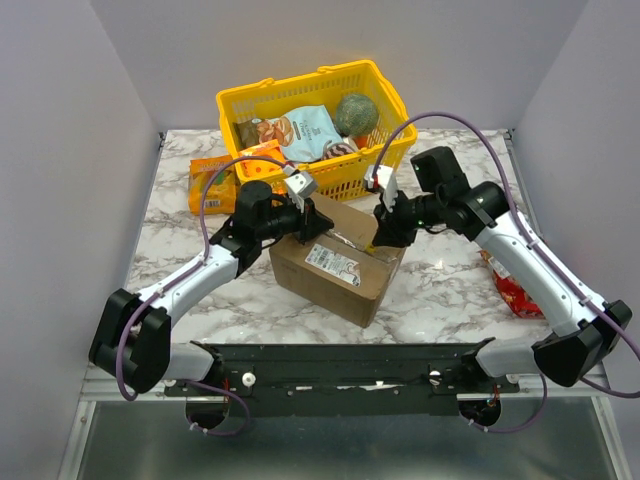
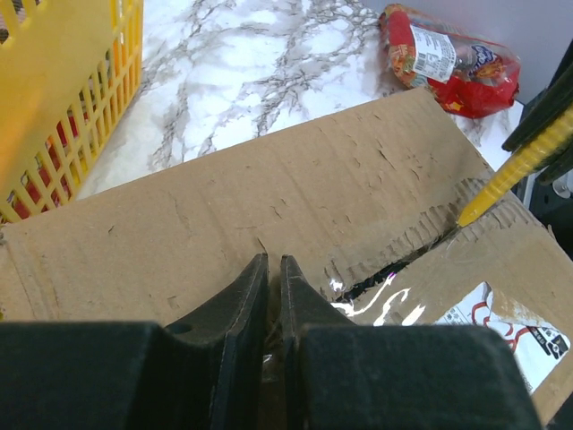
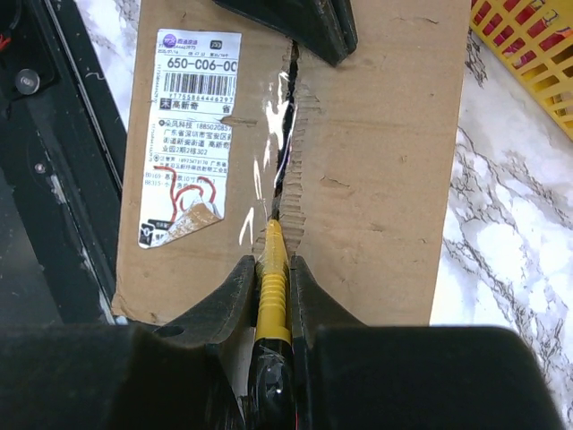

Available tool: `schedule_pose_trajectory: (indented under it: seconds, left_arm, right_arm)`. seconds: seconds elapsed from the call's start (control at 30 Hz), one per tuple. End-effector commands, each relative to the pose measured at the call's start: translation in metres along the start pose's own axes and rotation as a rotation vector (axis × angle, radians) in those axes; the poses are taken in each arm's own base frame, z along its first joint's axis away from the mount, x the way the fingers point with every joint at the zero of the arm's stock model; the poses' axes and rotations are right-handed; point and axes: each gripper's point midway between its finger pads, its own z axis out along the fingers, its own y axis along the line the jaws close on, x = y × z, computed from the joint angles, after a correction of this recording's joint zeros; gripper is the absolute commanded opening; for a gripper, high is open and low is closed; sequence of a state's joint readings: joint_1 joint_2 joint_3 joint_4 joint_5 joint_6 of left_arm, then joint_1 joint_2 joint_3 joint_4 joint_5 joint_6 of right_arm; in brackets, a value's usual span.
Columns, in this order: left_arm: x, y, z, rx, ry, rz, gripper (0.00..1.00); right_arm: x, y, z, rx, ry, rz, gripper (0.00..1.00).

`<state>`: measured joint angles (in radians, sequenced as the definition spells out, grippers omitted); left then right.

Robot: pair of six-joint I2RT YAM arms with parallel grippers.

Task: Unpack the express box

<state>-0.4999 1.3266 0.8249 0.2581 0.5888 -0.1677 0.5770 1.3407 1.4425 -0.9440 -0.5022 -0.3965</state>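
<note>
Looking past my right gripper (image 3: 272, 273), clenched on the yellow cutter (image 3: 272, 244), I see the seam (image 3: 285, 152) of the express box (image 1: 335, 268) run straight ahead to my left gripper (image 2: 274, 269). Its fingers nearly meet, but I cannot tell if they pinch anything. The box sits mid-table (image 1: 450, 290).
</note>
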Motion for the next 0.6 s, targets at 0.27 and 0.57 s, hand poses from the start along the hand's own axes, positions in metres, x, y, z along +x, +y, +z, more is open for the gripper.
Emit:
schedule_pose_trajectory:
  seconds: [0.27, 0.57]
  left_arm:
    - [0.038, 0.032, -0.007, -0.183, 0.064, -0.018, 0.08]
    - [0.049, 0.033, -0.011, -0.2, 0.084, -0.015, 0.05]
  right_arm:
    - [0.034, 0.016, -0.021, 0.075, 0.055, 0.132, 0.0]
    - [0.051, 0.015, -0.029, 0.114, 0.115, 0.123, 0.0]
